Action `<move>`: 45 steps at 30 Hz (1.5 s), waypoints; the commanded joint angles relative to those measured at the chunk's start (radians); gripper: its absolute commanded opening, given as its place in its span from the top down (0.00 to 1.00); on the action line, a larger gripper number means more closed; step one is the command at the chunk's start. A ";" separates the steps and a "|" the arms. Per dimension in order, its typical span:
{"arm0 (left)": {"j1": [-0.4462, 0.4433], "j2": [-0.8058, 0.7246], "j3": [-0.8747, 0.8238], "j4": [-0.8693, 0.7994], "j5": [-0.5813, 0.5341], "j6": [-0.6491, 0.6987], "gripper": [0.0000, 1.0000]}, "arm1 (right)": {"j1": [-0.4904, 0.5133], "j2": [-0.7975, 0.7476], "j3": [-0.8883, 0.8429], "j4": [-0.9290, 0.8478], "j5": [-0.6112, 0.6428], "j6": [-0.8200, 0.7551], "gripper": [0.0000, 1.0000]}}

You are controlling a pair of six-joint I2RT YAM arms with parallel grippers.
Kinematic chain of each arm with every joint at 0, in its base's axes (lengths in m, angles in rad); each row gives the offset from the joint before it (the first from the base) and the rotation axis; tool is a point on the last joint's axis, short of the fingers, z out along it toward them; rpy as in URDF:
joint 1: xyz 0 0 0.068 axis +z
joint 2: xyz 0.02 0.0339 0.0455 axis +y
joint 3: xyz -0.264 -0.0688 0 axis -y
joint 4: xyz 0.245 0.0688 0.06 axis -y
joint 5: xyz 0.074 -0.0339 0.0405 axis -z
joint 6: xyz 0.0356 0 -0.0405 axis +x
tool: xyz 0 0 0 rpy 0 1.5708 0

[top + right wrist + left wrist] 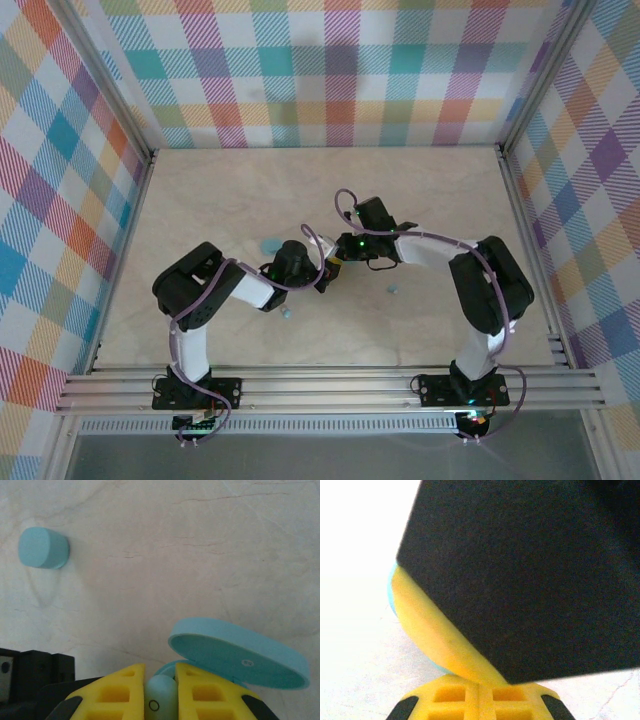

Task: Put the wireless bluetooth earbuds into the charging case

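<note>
R gripper (pixel 160 680), right under its wrist cam, is clamped on one earbud (pixel 161 698). The earbud is pale blue-green and stands upright btw the yellow pads (pixel 120 690). Just beside them, to the right, the charging case (pixel 235 655) sits on the table (pixel 175 565) w/ its lid hinged up. The earbud is at the case's edge and not seated, as far as I can see. A blue puck (pixel 42 547) lies well apart, far left.

From above, a loose bud (pixel 288 312) lies near-left of where the grippers meet, and a second loose bud (pixel 393 290) lies to the right.

L gripper (pixel 478 702) is mostly blocked by a black body (pixel 530 570) close to its cam, but it's shut on nothing.

Step, I'd say: earbud brought to the case, insert pending. Next move needs the earbud lined over a socket, lowered gently, then let go. The case may skid if pushed.
</note>
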 commanded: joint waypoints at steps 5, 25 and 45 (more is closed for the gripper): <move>0.018 0.004 0.026 0.084 -0.024 0.013 0.97 | -0.004 0.058 -0.032 0.010 0.009 -0.045 0.97; 0.018 -0.158 -0.077 -0.011 -0.082 0.069 0.90 | 0.014 0.052 -0.096 0.038 0.097 -0.059 0.90; 0.018 -0.257 -0.138 -0.056 -0.085 0.073 0.88 | 0.073 -0.003 -0.101 0.015 0.168 -0.050 0.78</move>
